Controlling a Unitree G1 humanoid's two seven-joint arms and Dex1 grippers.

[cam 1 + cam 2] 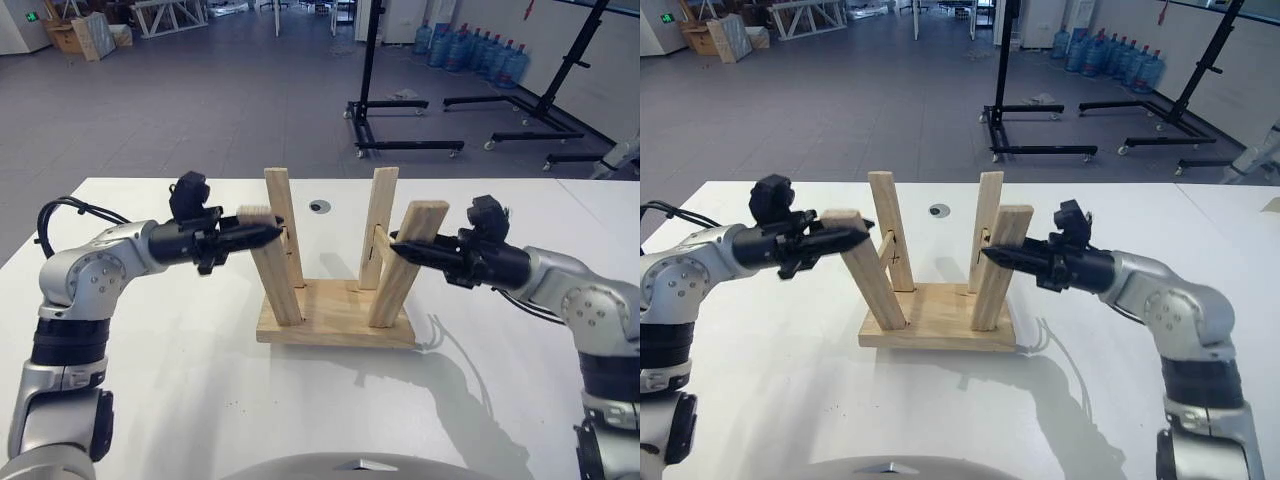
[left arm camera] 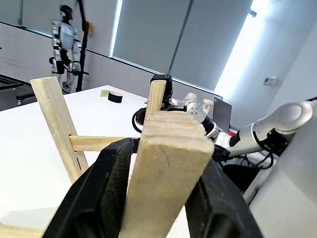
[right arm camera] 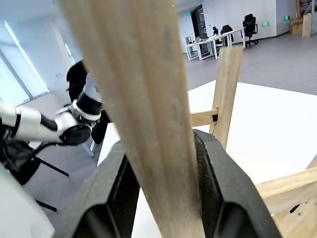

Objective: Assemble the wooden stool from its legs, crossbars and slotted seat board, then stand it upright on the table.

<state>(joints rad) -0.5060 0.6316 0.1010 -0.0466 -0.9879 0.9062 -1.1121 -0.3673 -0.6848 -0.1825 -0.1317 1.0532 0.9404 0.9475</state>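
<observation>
Left eye view: stool (image 1: 335, 300) lying inverted on the table (image 1: 150, 380), one gripper clamped on each near leg.

The seat board (image 1: 335, 328) lies flat on the table at centre, with four legs pointing up from it. The left gripper (image 1: 268, 232) comes in from the left, its jaws closed on the upper part of the near left leg (image 1: 272, 285). The right gripper (image 1: 396, 248) comes in from the right, gripping the near right leg (image 1: 400, 290) about a third of the way down. Both wrist views show dark fingers (image 2: 111, 173) pressed against opposite faces of the held leg. The near legs splay outward at their tops. The far left leg (image 1: 282, 205) and far right leg (image 1: 381, 210) stand closer to upright. A crossbar (image 2: 99, 143) joins legs on each side. The wood is pale and unfinished. Whether the legs are fully seated in the board's slots cannot be told.
</observation>
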